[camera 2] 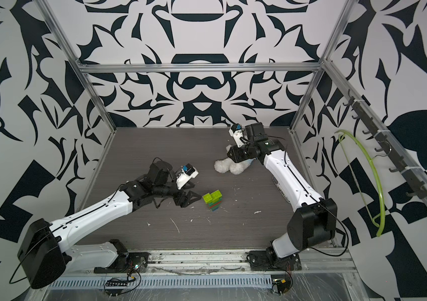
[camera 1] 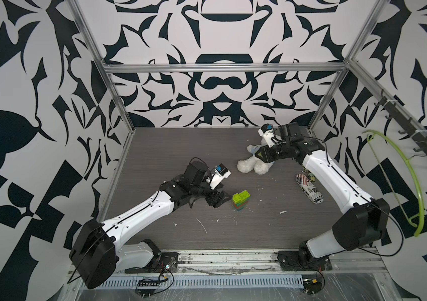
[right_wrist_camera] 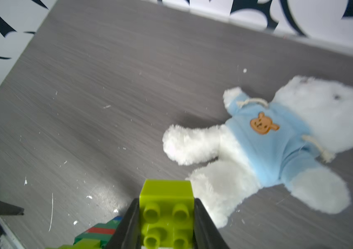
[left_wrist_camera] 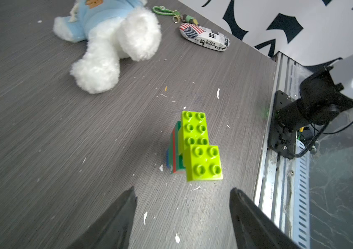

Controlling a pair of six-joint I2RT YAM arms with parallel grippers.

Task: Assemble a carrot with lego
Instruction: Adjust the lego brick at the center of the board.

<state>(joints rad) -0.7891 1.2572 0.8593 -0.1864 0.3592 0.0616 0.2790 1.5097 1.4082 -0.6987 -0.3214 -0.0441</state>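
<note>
Carrot (camera 1: pixel 241 200), the small tapering stack of studded plastic bricks, stands on its blue tip near the middle of the grey wood-grain tabletop (camera 1: pixel 181 156). Dark green layers and one red band rise to its lime-green top. Behind the carrot, toward the back wall and well apart from it, lies a white plush teddy bear in a pale blue top (camera 1: pixel 245 165).

The black left gripper (left_wrist_camera: pixel 183 190) hovers just beside the carrot on the robot's left, jaws apart and empty. In its own blurred wrist view, the black right gripper (right_wrist_camera: pixel 167 201) shows its jaws clamped on a lime-green square brick (right_wrist_camera: pixel 167 215), with the carrot's banded side close by. Both top views, though, put that gripper well behind the carrot, back where the bear lies, and no brick can be made out there.

On the carrot's top, a lime-green oblong brick (left_wrist_camera: pixel 193 127) bears one raised lime-green square block (left_wrist_camera: pixel 205 161) at one end. Its other studs are bare.

The step in hand looks like the fork's second prong. The held brick would need to come over the bare studs, square to them, and be pressed down. The left gripper should probably brace the stack, since so narrow a foot could tip.
</note>
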